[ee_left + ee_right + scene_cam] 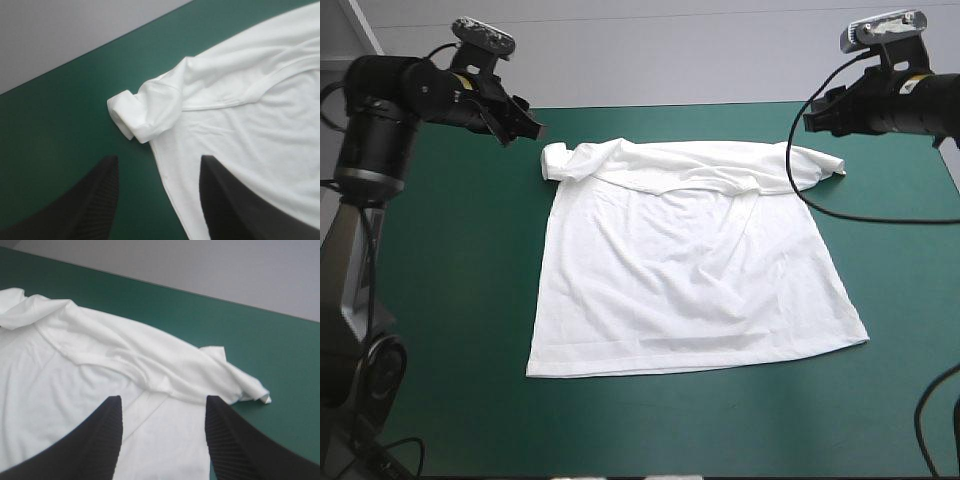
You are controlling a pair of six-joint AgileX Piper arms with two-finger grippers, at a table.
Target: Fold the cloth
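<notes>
At left gripper (159, 160), fingers (90, 200) held apart, nothing grasped; rolled left sleeve (131, 112) seen just ahead. At right gripper (163, 400), fingers (95, 440) likewise released, bunched right sleeve (240, 385) just ahead. T-shirt (690, 270) laid flat at centre of teal-green tabletop (450, 300), collar end doubled over along far edge. Risk judged: only top layer pinched at rolled sleeves, fold dragged askew; uneven lift by two arms, wrinkles set in.
</notes>
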